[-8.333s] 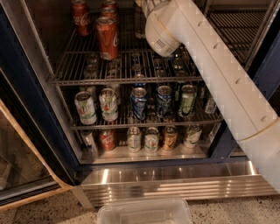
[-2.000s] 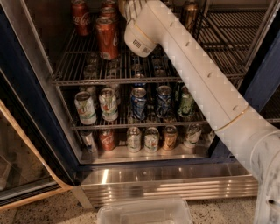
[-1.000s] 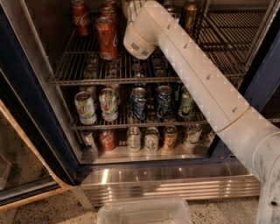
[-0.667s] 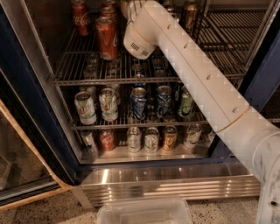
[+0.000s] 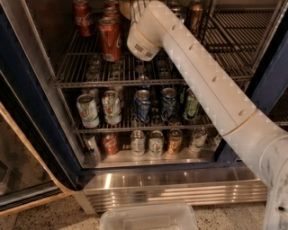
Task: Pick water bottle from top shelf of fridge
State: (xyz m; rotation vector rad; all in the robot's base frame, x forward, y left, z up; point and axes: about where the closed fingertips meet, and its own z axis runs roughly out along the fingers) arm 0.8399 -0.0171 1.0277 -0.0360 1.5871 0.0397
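White arm (image 5: 202, 85) sets the gripper (image 5: 133, 5) deep over the top shelf (image 5: 90, 83), grip state untellable; next: find and clasp the unseen water bottle.

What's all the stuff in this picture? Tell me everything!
fridge: one, dark blue frame with steel base, fills the view
top shelf: one, silver wire, highest rack in view
red cans: at least three, red, top shelf, left side
dark can: one, brownish, top shelf, right of the arm
middle cans: five in front, white, blue and green, middle shelf
bottom cans: six in front, mixed colours, lowest shelf
tub: one, clear, floor in front
water bottle: none I can spot
arm: one, white, reaches over the top shelf
hand: one, pale, top edge of view, above the top shelf
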